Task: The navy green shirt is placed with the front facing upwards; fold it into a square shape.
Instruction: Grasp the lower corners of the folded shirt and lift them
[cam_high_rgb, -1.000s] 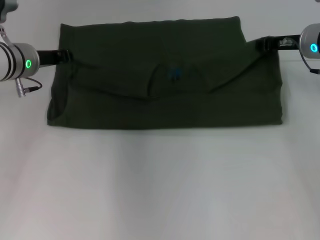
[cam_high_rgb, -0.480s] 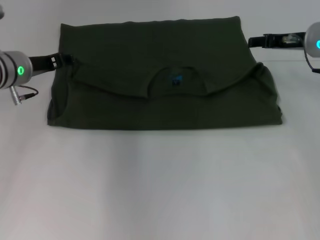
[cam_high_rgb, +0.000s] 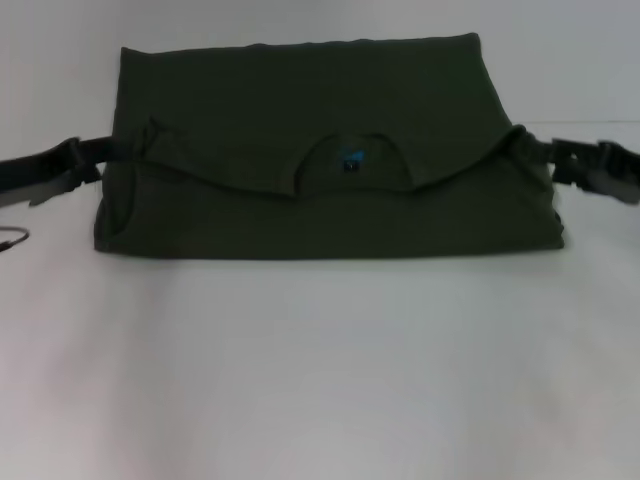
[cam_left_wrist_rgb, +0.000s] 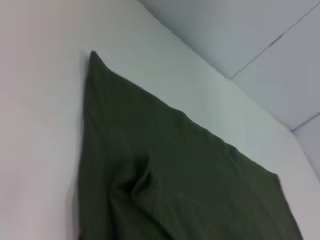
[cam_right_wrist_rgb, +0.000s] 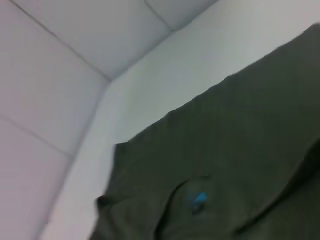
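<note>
The navy green shirt (cam_high_rgb: 330, 190) lies flat on a white table (cam_high_rgb: 320, 370), towards the far side of it and roughly centred before the robot. The dark olive cloth is folded into a wide band, its long axis running from the robot's left to its right. The upper part has been laid over towards the robot, so the round collar (cam_high_rgb: 352, 165) now opens towards the near edge, with a small blue neck label (cam_high_rgb: 350, 158) showing inside the curve. The folded flap ends in a wavy, sagging edge across the middle of the cloth, while the near edge is straight. No chest print is in sight.

The left gripper (cam_high_rgb: 62, 170) sits low at the shirt's left edge, level with the corner of the folded flap. The right gripper (cam_high_rgb: 580, 165) sits at the right edge, beside the opposite flap corner. Whether either pair of fingers is spread or pinching cloth cannot be told. Both wrist views show only green fabric against the pale table and wall panels.
</note>
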